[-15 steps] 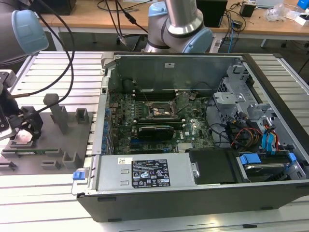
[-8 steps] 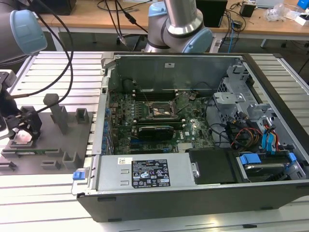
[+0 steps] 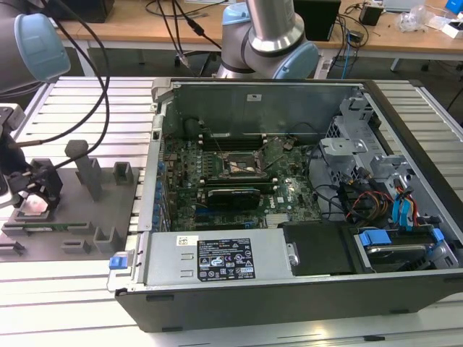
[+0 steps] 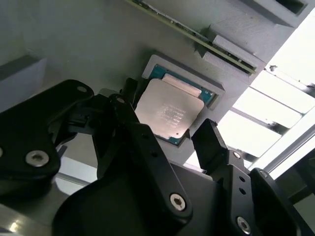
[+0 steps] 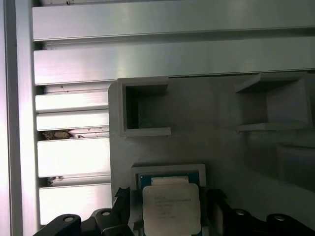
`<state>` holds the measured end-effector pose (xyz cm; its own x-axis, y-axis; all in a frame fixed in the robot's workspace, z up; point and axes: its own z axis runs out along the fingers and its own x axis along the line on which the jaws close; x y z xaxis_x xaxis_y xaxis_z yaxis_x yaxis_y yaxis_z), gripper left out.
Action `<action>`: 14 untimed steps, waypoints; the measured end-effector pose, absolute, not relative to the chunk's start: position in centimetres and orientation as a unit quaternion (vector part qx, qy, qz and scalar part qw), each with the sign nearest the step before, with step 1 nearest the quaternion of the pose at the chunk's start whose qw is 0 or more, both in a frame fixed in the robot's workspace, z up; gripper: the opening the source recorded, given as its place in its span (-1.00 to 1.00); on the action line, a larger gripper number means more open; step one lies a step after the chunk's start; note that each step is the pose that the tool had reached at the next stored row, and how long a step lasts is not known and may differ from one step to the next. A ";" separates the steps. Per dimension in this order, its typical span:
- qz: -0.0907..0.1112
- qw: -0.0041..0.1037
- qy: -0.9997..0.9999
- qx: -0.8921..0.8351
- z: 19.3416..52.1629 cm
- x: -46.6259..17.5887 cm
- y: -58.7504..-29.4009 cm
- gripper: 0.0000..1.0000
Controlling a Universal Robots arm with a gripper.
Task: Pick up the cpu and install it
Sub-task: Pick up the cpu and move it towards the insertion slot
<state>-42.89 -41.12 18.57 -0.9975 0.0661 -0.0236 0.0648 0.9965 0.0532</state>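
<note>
**Exterior view.** The gripper [image 3: 36,194] hangs low over the grey plate [image 3: 79,213] at the exterior view's left. It is directly above the one cpu [image 3: 34,207], which lies near the plate's outer edge. One open computer case [image 3: 289,238] stands just beside the plate on the exterior view's right. Upright posts [image 3: 90,173] rise from the plate between gripper and case.

**Second wrist view.** The gripper [image 4: 170,110] is released. Its two black fingers [image 4: 211,142] stand apart, one at each side of the cpu [image 4: 170,118]. The cpu lies flat inside a raised square frame [image 4: 216,91]. One thin green memory stick [image 4: 197,37] lies near the frame, apart from it.

**First wrist view.** The cpu [image 5: 171,209] sits between the fingers [image 5: 123,204], silvery top up. Bare plate [image 5: 211,142] separates its frame from two open pockets [image 5: 145,105]. Slotted table rails [image 5: 147,54] run past the plate's edge.
</note>
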 end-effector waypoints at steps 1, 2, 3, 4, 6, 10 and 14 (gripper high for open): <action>0.026 0.013 0.999 0.033 18.6 -42.9 -41.1 0.45; 0.026 0.013 0.999 0.033 18.6 -42.9 -41.1 0.45; 0.026 0.013 0.999 0.033 18.6 -42.9 -41.1 0.45; 0.026 0.013 0.999 0.033 18.6 -42.9 -41.1 0.45; 0.026 0.013 0.999 0.033 18.6 -42.9 -41.1 0.11; 0.026 0.013 0.999 0.033 19.2 -42.9 -41.1 0.09; 0.026 0.013 0.999 0.033 20.1 -42.9 -41.1 0.09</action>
